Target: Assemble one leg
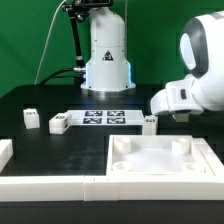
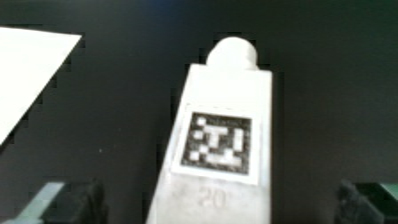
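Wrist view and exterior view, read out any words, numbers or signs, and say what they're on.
No words or brands readable in either view.
On the leg: square black-and-white marker tag, a pattern, no letters; faint marks below it too blurred to read.
On the marker board: patterns only, too small to read.

Finger gap: gripper (image 2: pixel 217 203) straddles small white rectangular leg with black-and-white tag (image 2: pixel 221 138); dark clearance either side, fingers (image 2: pixel 63 200) not touching.
Beside leg: flat white sheet corner (image 2: pixel 32 70), apart, black lane between.
Mid table: thin white marker board (image 1: pixel 100 117), small white block (image 1: pixel 58 124) just beside.
Front: large square white tray piece (image 1: pixel 160 165), long white border bar (image 1: pixel 50 185) wall it off.
Centre lane: bare black table (image 1: pixel 80 145).
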You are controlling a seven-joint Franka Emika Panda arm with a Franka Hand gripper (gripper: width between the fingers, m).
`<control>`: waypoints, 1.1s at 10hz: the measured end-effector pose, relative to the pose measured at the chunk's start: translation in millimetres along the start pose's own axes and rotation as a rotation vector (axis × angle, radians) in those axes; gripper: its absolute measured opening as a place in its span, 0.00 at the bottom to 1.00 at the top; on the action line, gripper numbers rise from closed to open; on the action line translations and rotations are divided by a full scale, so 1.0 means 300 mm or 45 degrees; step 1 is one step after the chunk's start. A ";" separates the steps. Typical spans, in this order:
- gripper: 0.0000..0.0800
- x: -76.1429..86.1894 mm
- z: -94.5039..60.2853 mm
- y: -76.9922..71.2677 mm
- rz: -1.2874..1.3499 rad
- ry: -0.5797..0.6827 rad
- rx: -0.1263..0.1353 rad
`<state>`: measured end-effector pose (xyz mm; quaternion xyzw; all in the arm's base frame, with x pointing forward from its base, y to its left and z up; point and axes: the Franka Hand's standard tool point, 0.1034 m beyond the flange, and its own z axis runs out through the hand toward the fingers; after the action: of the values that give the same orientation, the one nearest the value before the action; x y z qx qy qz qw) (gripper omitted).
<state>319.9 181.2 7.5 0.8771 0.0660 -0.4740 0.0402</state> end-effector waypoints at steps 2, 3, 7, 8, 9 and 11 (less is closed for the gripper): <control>0.67 0.001 0.002 -0.001 -0.001 0.001 0.000; 0.67 0.001 0.002 -0.002 -0.001 0.001 0.000; 0.36 0.001 0.002 -0.001 0.000 0.001 0.000; 0.36 0.001 0.002 -0.001 0.000 0.001 0.000; 0.36 0.001 0.002 -0.001 0.000 0.001 0.000; 0.36 0.001 0.002 -0.001 0.000 0.001 0.000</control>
<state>319.6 181.3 7.0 0.8773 0.0660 -0.4736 0.0400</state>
